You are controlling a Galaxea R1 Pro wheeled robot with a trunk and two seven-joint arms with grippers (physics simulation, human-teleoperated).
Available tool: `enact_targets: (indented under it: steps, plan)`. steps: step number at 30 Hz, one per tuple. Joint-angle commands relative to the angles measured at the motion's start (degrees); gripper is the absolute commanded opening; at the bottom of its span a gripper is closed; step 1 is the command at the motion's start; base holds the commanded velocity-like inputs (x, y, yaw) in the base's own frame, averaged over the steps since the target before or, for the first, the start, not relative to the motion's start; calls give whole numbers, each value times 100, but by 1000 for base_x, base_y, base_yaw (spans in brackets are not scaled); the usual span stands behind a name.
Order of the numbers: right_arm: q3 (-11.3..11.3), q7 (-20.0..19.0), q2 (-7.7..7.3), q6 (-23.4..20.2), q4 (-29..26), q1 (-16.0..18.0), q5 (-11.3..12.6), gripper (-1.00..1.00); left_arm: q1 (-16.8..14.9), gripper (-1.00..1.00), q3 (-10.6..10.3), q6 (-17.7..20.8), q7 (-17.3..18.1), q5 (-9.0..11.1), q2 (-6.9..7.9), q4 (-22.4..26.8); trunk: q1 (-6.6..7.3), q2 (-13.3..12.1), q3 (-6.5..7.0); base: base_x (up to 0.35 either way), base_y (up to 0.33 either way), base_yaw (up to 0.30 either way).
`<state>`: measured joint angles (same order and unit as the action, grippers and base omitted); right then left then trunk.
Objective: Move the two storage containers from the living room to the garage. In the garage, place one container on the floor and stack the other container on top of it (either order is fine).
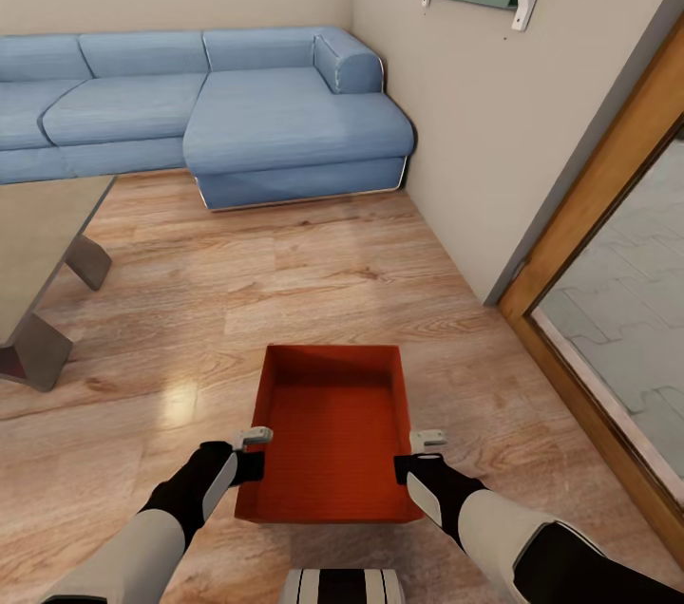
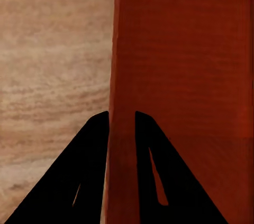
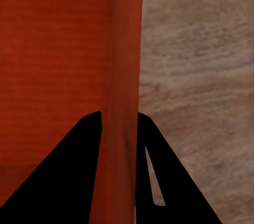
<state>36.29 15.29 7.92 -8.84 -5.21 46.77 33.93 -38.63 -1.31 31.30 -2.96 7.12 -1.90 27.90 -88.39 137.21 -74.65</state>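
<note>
Head view: both arms reach forward and down, left gripper [image 1: 253, 452] and right gripper [image 1: 422, 455] clamping opposite side walls of one orange-red storage container [image 1: 332, 438] above the wood-plank floor [image 1: 285, 272], near the blue sofa [image 1: 218, 110]. Each wrist view shows black fingers [image 2: 87, 182] [image 3: 69, 176] straddling a wall.

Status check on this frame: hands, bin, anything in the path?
Left hand shut on bin's left wall, right hand shut on right wall. One bin held, over wood floor. Sofa ahead, glass door at right.
</note>
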Motion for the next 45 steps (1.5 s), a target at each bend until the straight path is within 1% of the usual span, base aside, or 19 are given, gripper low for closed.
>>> enact_targets:
  steps: [1,10,45]
  plan:
    - [71,62,-14,-39,2,0,-9,-100,0,-100,-7,46,-55,-133,7,45,1,1,-4,0,0,0]
    - [75,62,-23,-39,2,1,-8,-100,-2,-100,-1,84,-49,-132,6,118,1,1,-4,0,0,0]
    - [71,62,-40,-30,-49,8,-62,-100,0,-100,-1,87,-55,-132,23,109,769,-1402,624,0,0,0]
